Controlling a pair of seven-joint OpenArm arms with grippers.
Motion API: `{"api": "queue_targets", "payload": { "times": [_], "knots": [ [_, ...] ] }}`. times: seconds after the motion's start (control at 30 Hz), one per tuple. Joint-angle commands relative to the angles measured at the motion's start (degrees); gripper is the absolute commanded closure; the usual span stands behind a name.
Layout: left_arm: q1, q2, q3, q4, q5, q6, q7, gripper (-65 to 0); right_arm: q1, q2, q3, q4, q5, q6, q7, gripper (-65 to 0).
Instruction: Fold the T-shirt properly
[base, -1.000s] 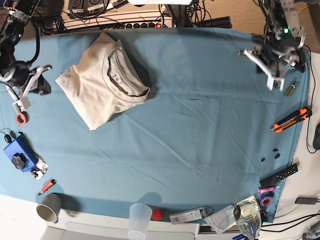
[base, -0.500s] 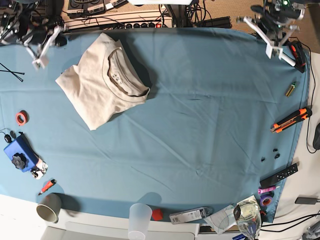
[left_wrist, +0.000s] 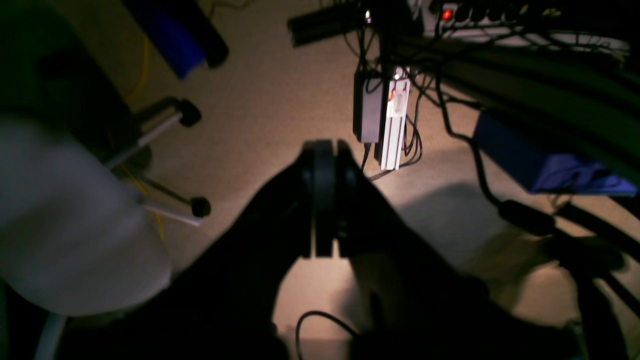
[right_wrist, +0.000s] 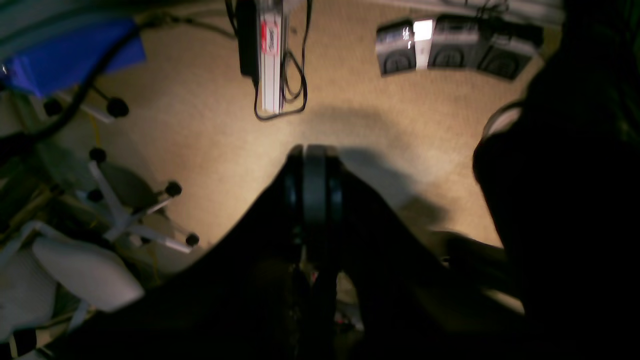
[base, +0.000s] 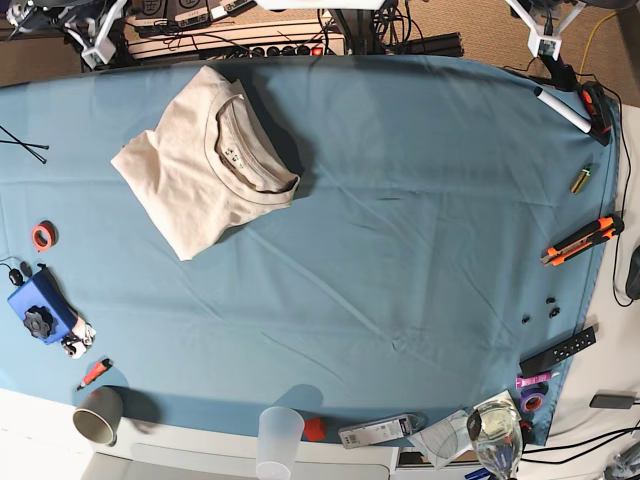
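Closing entry: T-shirt (base: 207, 165), folded, upper left of frame. Left gripper (left_wrist: 324, 200) and right gripper (right_wrist: 310, 200) clamped together, empty. You likely need nothing further.

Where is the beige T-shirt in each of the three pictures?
Base view: the T-shirt lies folded at the upper left of the blue table cloth.
Left wrist view: not in it; only floor and cables.
Right wrist view: not in it; only floor and chairs.
Shared landmark: the white box with cables shows in both wrist views.
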Motion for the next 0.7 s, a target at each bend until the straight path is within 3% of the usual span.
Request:
{"api": "queue_targets", "payload": {
  "times": [0.0, 0.2, 0.37, 0.47, 0.53, 0.67],
  "knots": [
    [0.98, -0.28, -0.15, -0.85, -0.17, 0.09, -0.39, 0.0, -0.9, -0.13, 0.5, 0.68, -0.59, 0.06, 0.31, 0.0],
    [-0.17, -0.13, -0.15, -13.2, -0.13, -1.68, -2.05, 0.0, -0.92, -4.85, 0.46, 0.66, -6.78, 0.06, 0.7, 0.0],
    [-3.37, -0.13, -0.15, -24.09, -0.13, -3.3, -4.42, 0.0, -0.9, -5.57, 0.44, -1.03, -9.4, 0.06, 2.6, 0.0],
    [-6.58, -0.13, -0.15, -31.06, -0.13, -6.05, -5.01, 0.0, -0.48, -5.57, 0.44, -6.78, -10.64, 0.06, 5.68, 0.0],
    [-9.05, -0.15, -0.15, -36.2, -0.09, -7.67, -8.37, 0.0, 1.18, -5.55, 0.44, -12.2, -12.26, 0.06, 7.34, 0.0],
    [-15.02, -0.15, -0.15, -47.36, 2.45, -7.69, -14.75, 0.0, 7.28, -5.55, 0.44, -25.07, -13.38, 0.06, 9.6, 0.0]
  ]
}}
